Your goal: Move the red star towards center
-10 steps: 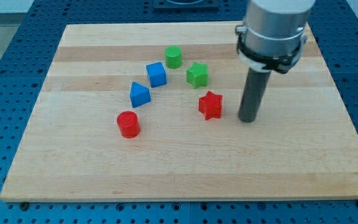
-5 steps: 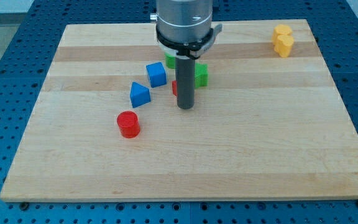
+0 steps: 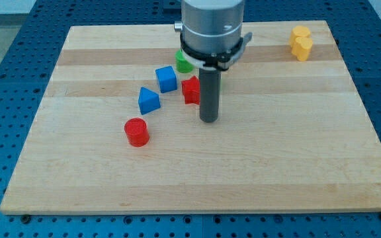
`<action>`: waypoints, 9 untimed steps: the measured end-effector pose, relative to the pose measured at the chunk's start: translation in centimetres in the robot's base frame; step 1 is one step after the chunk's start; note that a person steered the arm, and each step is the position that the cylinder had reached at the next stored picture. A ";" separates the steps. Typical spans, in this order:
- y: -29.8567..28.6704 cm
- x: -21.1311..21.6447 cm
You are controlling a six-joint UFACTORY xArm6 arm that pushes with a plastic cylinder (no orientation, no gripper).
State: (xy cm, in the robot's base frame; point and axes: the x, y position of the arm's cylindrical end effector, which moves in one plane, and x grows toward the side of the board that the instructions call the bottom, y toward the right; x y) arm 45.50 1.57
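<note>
Pale wooden worktop [image 3: 243,172] on blue pegboard, red star block [image 3: 191,90] near centre, just left of my tip [image 3: 209,119]; blue cube [image 3: 166,79] further left, no hand on this rod, so its state cannot be told

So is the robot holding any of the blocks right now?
No, nothing is held. The arm ends in a plain rod that can only push. My tip is on the board, just to the view's right and bottom of the red star.
</note>
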 end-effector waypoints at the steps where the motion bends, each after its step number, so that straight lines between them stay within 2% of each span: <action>1: 0.0 0.8; 2: 1.8 0.5; 3: 1.5 -2.0; 9: -0.8 -2.4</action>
